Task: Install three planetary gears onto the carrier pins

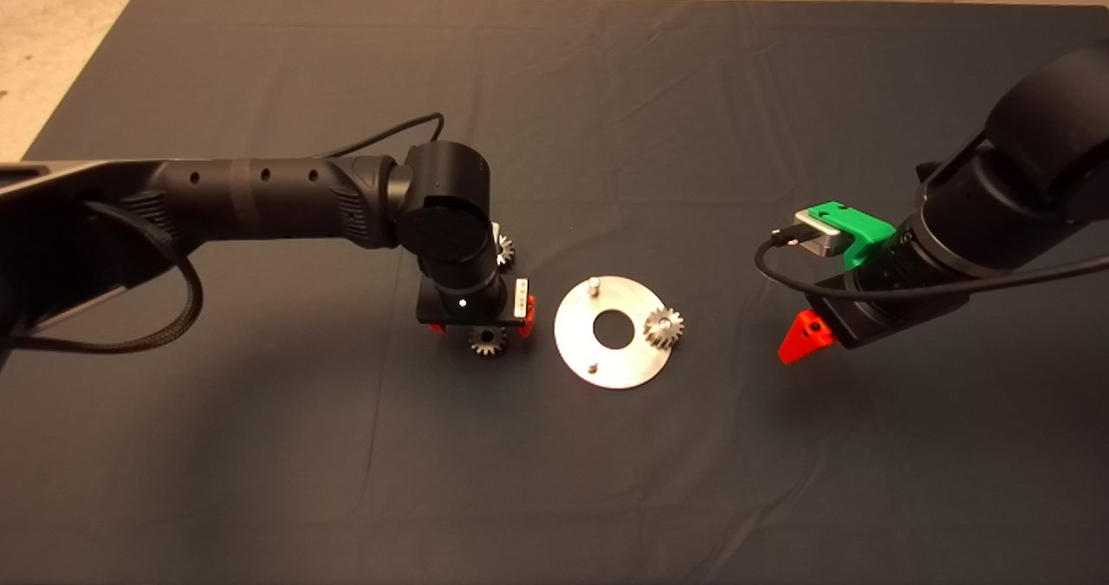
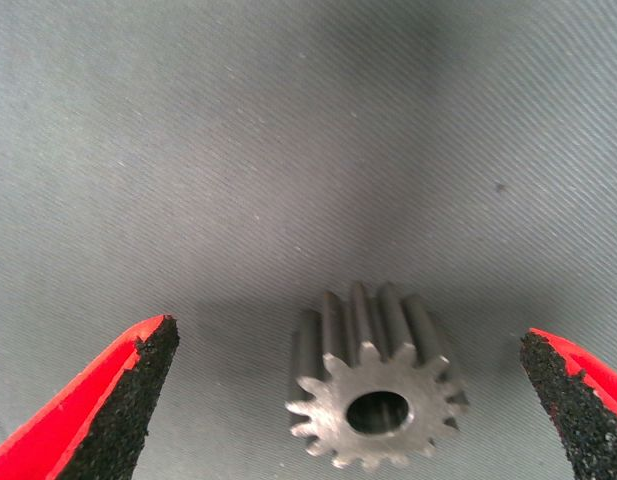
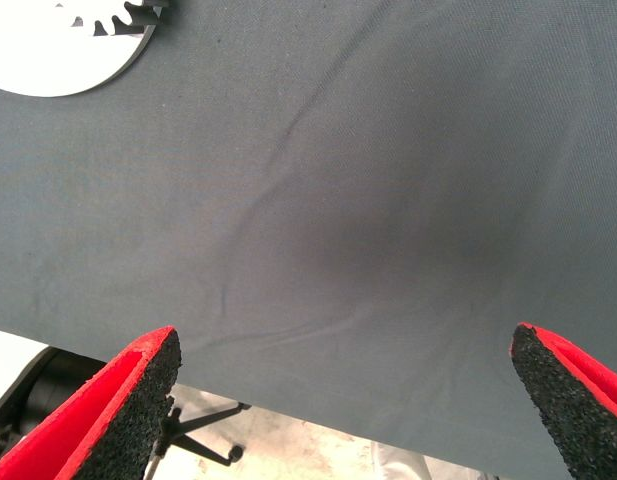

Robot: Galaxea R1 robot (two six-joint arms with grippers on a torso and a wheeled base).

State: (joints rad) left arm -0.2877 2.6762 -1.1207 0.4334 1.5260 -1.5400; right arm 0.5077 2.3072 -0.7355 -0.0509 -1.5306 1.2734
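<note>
A flat silver disc (image 1: 615, 355) lies mid-mat with one planetary gear (image 1: 664, 328) seated on its right-hand carrier pin. Two carrier pins stand bare: the far one (image 1: 593, 285) and the near one (image 1: 592, 367). My left gripper (image 1: 482, 329) points straight down just left of the disc, open, straddling a second gear (image 1: 488, 340) that lies flat on the mat. In the left wrist view that gear (image 2: 373, 400) sits between the spread fingers (image 2: 118, 400) without touching them. A third gear (image 1: 505, 250) peeks out behind the left wrist. My right gripper (image 1: 801, 340) hovers open to the right of the disc.
The dark mat (image 1: 260, 446) covers the table, with bare beige floor (image 1: 52, 39) past its far-left corner. In the right wrist view the disc's edge (image 3: 58, 55) shows beyond my right gripper (image 3: 345, 338), and a chair base (image 3: 203, 430) stands below the mat's edge.
</note>
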